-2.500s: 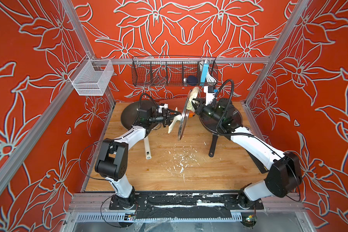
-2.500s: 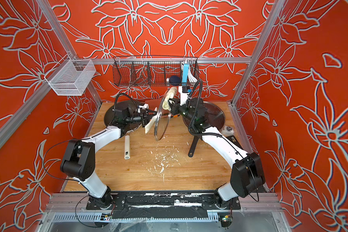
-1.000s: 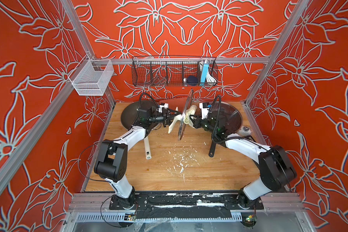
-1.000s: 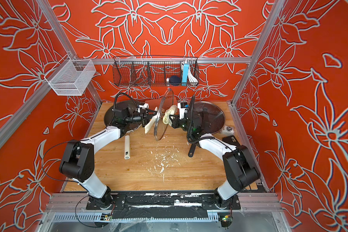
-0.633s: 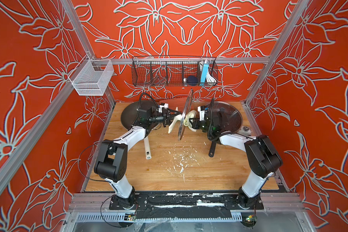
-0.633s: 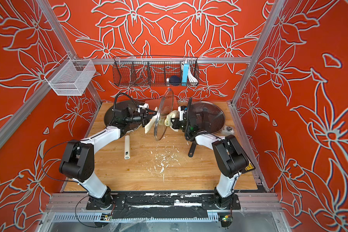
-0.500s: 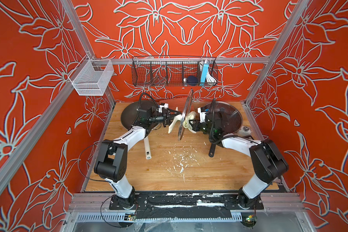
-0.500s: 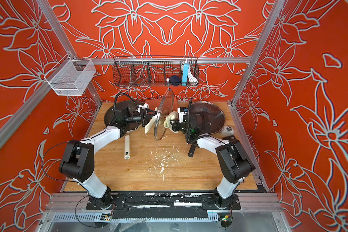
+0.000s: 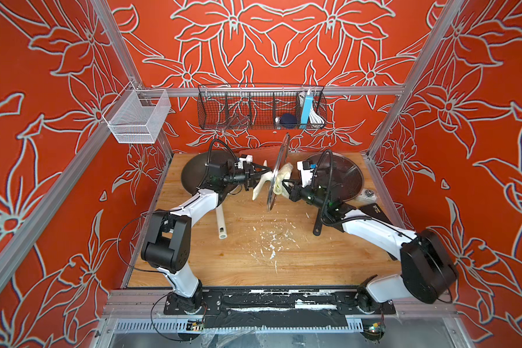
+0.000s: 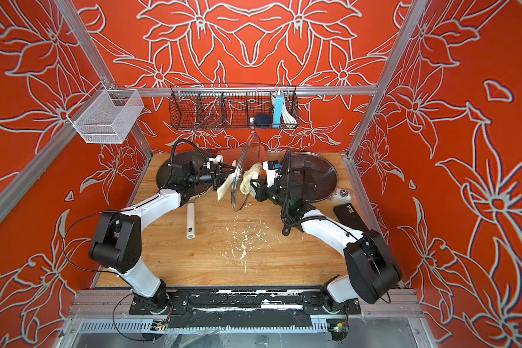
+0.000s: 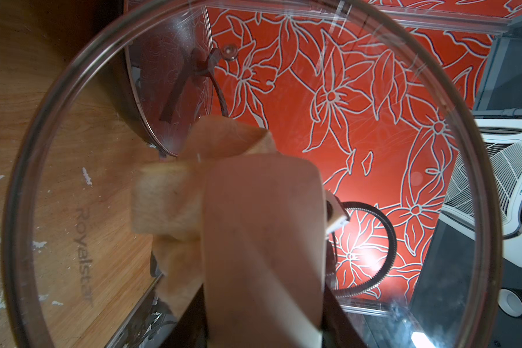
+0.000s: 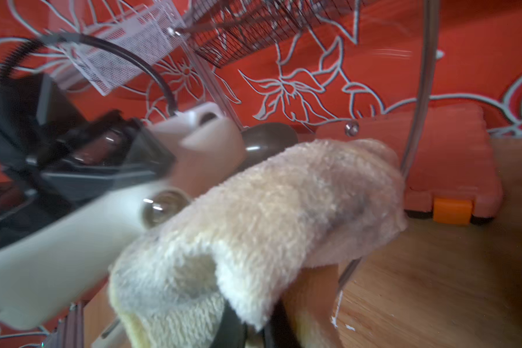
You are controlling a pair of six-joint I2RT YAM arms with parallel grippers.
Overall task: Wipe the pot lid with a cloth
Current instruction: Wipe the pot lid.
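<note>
Wiping step: the left fingers (image 9: 258,174) grip the pot lid (image 9: 280,159) by its handle (image 9: 259,188), holding it on edge above the desk (image 9: 253,256). The right fingers (image 9: 287,186), clamped on the cloth (image 9: 284,176), press it to the glass. The next move calls for a sweep across the face without losing contact.

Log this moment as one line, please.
left gripper: shut on lid, lid upright in air | right gripper: shut on cloth | contact: cloth against lid | step: wiping
</note>
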